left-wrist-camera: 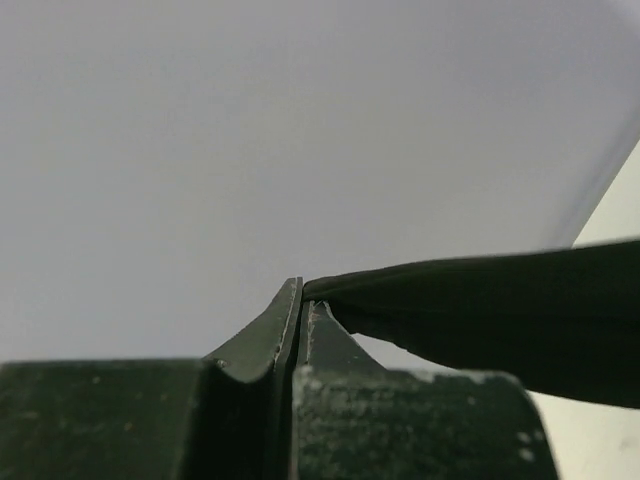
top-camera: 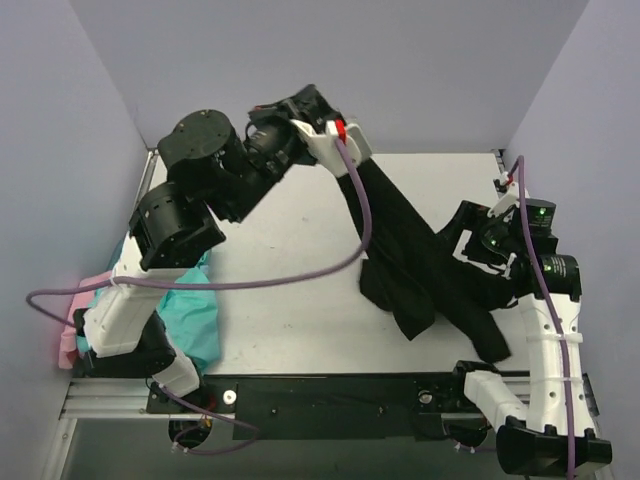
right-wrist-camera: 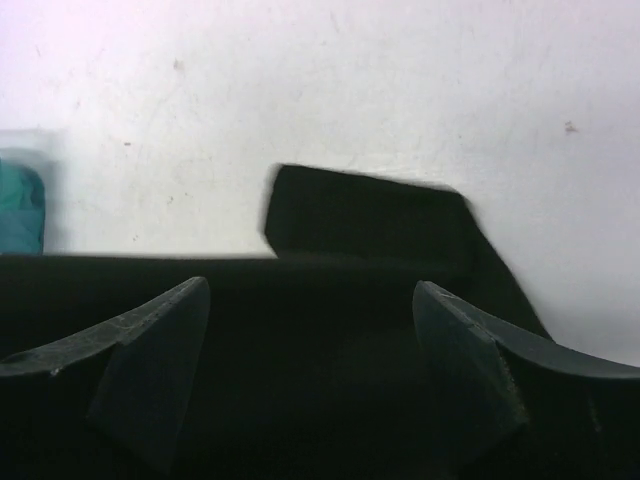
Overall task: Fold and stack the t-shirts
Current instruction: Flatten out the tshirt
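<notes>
A large black t-shirt (top-camera: 420, 265) hangs in a long bunched band from the far middle of the table down to the near right. My left gripper (top-camera: 350, 155) is raised at the far middle and shut on the shirt's top end. In the left wrist view its jaws (left-wrist-camera: 303, 292) pinch the black cloth (left-wrist-camera: 500, 310). My right gripper (top-camera: 463, 250) is open just over the lower part of the shirt. In the right wrist view its fingers (right-wrist-camera: 310, 330) stand wide apart with black cloth (right-wrist-camera: 360, 220) under and between them. A teal t-shirt (top-camera: 195, 305) and a pink one (top-camera: 92, 290) lie at the near left.
The white table (top-camera: 280, 300) is walled by grey panels at the left, back and right. A purple cable (top-camera: 300, 275) loops from the left arm across the table. A teal patch (right-wrist-camera: 20, 210) shows at the left edge of the right wrist view.
</notes>
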